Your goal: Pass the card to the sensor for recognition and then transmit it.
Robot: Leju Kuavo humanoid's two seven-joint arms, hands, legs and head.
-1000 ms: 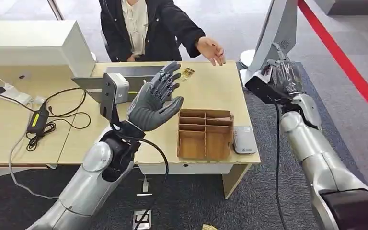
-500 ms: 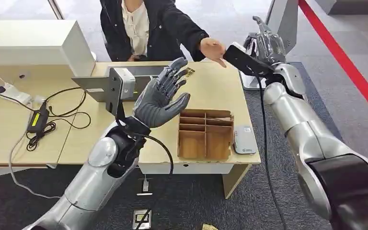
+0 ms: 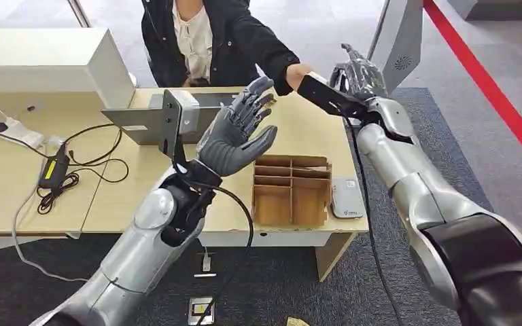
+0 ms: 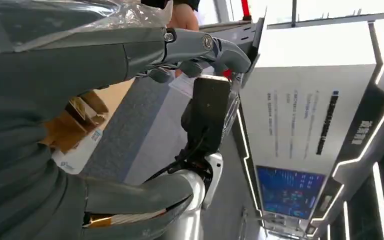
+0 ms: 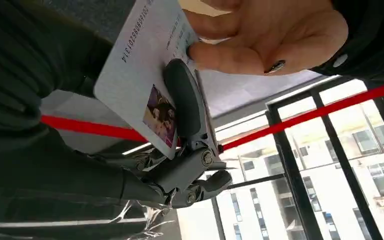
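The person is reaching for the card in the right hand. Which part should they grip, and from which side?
The free end of the card, away from the photo. The right hand pinches the photo end, a dark finger across its face, so that end is blocked. The person's hand already touches the free edge; a pinch from the person's own side looks best.

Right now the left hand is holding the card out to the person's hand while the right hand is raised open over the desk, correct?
Not quite: the hands are swapped. The right wrist view shows the right hand pinching the card at the person's hand. In the head view the left hand is the one raised open over the desk.
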